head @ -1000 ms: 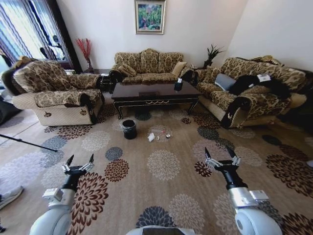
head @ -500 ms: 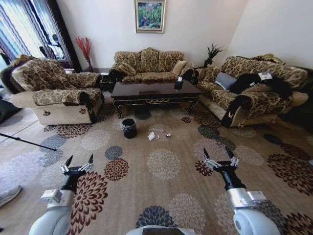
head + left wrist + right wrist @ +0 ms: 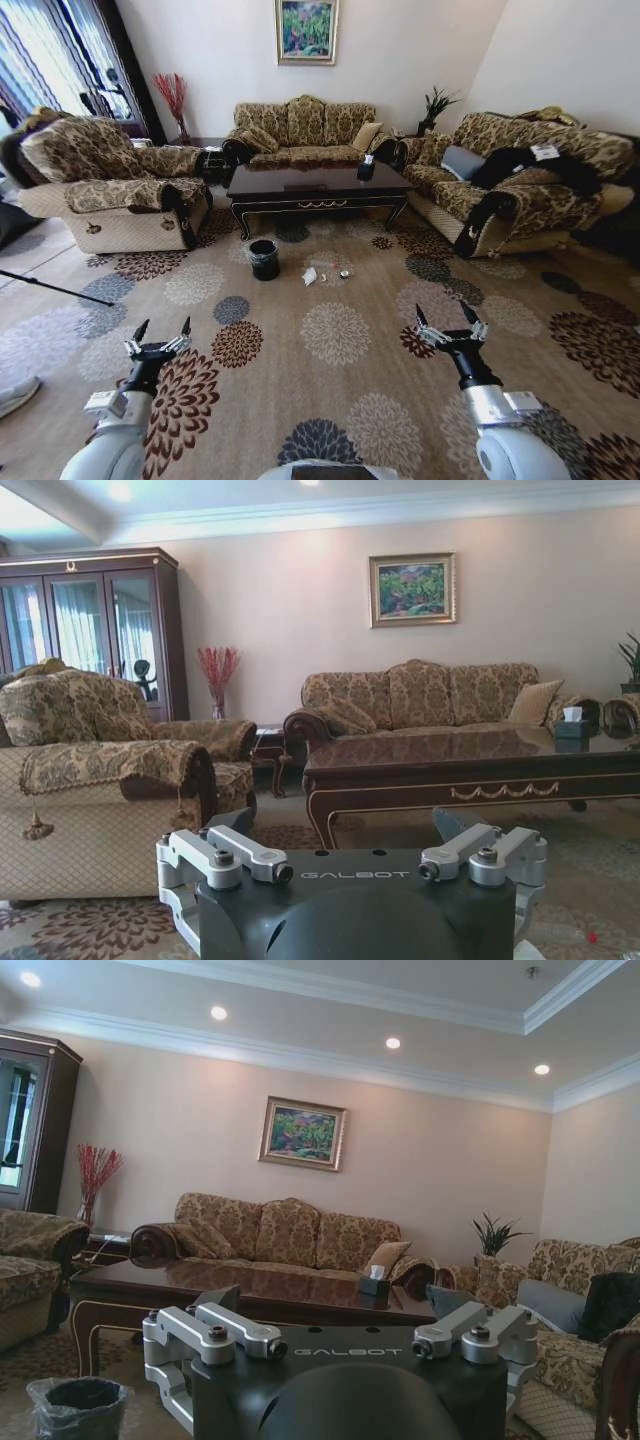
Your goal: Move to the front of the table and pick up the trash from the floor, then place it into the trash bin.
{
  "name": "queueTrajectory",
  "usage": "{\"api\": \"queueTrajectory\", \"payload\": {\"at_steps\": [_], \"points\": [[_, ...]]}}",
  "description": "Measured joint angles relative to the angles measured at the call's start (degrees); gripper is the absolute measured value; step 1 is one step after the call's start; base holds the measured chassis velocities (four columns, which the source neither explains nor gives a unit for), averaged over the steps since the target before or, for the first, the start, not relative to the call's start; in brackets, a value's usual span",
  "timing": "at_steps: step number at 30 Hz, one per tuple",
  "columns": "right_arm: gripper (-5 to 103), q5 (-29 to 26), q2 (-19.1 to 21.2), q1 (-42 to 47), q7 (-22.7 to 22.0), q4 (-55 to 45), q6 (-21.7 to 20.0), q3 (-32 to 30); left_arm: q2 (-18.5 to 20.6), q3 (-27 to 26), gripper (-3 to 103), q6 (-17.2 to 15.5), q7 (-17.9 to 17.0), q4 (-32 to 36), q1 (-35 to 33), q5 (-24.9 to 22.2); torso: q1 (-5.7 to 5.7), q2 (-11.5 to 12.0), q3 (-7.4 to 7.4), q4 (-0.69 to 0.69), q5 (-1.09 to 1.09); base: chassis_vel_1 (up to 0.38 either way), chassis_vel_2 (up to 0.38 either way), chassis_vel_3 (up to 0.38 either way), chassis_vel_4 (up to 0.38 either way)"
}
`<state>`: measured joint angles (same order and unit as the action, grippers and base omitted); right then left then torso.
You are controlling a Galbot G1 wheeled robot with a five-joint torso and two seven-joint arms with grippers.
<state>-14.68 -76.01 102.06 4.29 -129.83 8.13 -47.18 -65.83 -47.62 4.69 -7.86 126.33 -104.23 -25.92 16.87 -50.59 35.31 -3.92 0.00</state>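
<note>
Nothing is picked up yet: trash [image 3: 310, 277] lies mid-frame beside the bin [image 3: 264, 260], far from the released left pincer [image 3: 160, 334] and right pincer [image 3: 448, 318] at bottom.

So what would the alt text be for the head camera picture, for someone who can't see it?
Two open robot grippers, left and right, are held low over a flowered carpet. Ahead, white trash lies beside a black trash bin, in front of a dark table ringed by sofas.

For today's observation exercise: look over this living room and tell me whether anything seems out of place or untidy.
Yes. Litter lies loose on the carpet in front of the coffee table: crumpled white paper and a few small bits. It sits just beside the black bin rather than in it. A dark garment is also draped across the right-hand sofa.
</note>
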Motion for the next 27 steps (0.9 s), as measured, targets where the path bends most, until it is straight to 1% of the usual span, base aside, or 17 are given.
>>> {"api": "queueTrajectory", "payload": {"at_steps": [6,10,11,15,18,20,21,24,27], "points": [[100,-0.89,0.93,-0.84,-0.06,1.87,0.25,-0.08,-0.27,-1.81,100,-0.67,-0.15,0.24,0.83,0.59,-0.74,1.63,-0.89,0.00,0.01,0.000,0.000,0.000,0.000],[100,-1.44,0.86,-1.61,-0.20,2.56,0.23,0.34,-0.36,-2.59,100,-0.75,-0.16,-0.18,0.93,0.56,-1.06,2.44,-1.36,0.00,0.00,0.000,0.000,0.000,0.000],[100,-1.59,0.79,-1.75,-0.22,2.81,0.21,0.51,-0.39,-2.94,100,-0.76,-0.16,-0.21,0.96,0.48,-1.25,2.95,-1.66,0.01,0.00,0.000,0.000,0.000,0.000],[100,-1.70,0.80,-1.75,-0.23,3.13,0.20,0.56,-0.48,-3.18,100,-0.77,-0.15,-0.30,1.20,0.43,-1.66,3.80,-2.14,-0.01,0.00,0.000,0.000,0.000,0.000],[100,-1.87,0.83,-1.67,-0.25,3.12,0.15,0.46,-0.49,-3.30,100,-0.78,-0.15,-0.34,1.29,0.43,-2.05,4.77,-2.69,0.01,0.00,0.000,0.000,0.000,0.000],[100,-1.92,0.83,-1.55,-0.25,3.07,0.15,0.40,-0.46,-3.39,100,-0.78,-0.15,-0.30,1.26,0.43,-2.13,5.00,-2.83,0.01,0.00,0.000,0.000,0.000,0.000],[100,-2.01,0.81,-1.27,-0.25,2.90,0.15,0.23,-0.36,-3.51,100,-0.77,-0.14,-0.12,1.19,0.43,-2.36,5.55,-3.17,0.00,0.00,0.000,0.000,0.000,0.000],[100,-2.01,0.74,-1.13,-0.25,2.87,0.16,0.15,-0.33,-3.56,100,-0.77,-0.14,0.01,1.13,0.43,-2.59,6.03,-3.44,0.00,0.00,0.000,0.000,0.000,0.000],[100,-2.01,0.52,-1.00,-0.24,2.47,0.18,0.18,-0.42,-3.55,100,-0.74,-0.12,0.36,0.82,0.45,-3.03,7.02,-3.97,0.00,0.00,0.000,0.000,0.000,0.000]]}}
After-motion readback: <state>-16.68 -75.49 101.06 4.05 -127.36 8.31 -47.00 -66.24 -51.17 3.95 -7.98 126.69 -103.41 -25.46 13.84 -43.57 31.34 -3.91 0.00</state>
